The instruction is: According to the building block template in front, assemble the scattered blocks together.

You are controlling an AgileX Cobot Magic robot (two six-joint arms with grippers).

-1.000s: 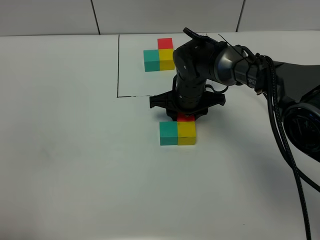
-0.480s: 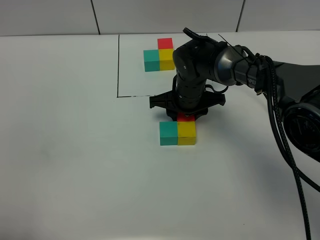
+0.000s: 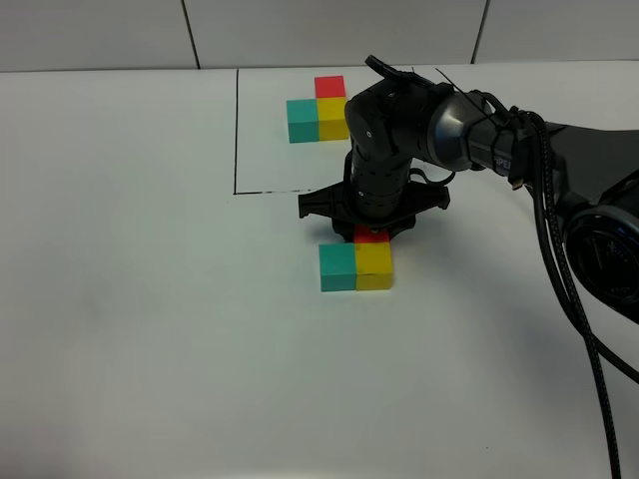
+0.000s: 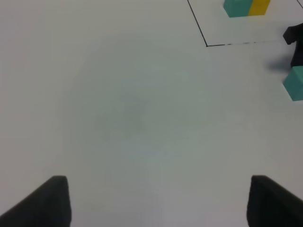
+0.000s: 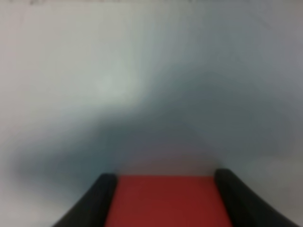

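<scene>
Red cube (image 3: 371, 237) is pinched between the fingers of the right gripper (image 3: 371, 234), which comes straight down on it from above. In the right wrist view the cube (image 5: 166, 201) fills the gap between the two dark fingers (image 5: 92, 201), pressed on both sides. It sits right behind the yellow cube (image 3: 374, 264), touching it as far as I can tell, though the gripper body hides most of it from the high camera.

Yellow cube and teal cube (image 3: 337, 266) sit side by side on the white table (image 3: 150, 319), touching, teal on the left. So the loose three make the same L as the model.

That model, the block template (image 3: 319, 112), is farther back: teal and yellow in a row, red behind the yellow, inside a thin black drawn frame (image 3: 236, 130). The loose set lies just in front of the frame's near line.

Left gripper (image 4: 156, 201) is off to the side over bare table, fingers spread wide, nothing between them. Its camera catches the teal cube's edge (image 4: 295, 83) and a bit of the template (image 4: 246, 6).
</scene>
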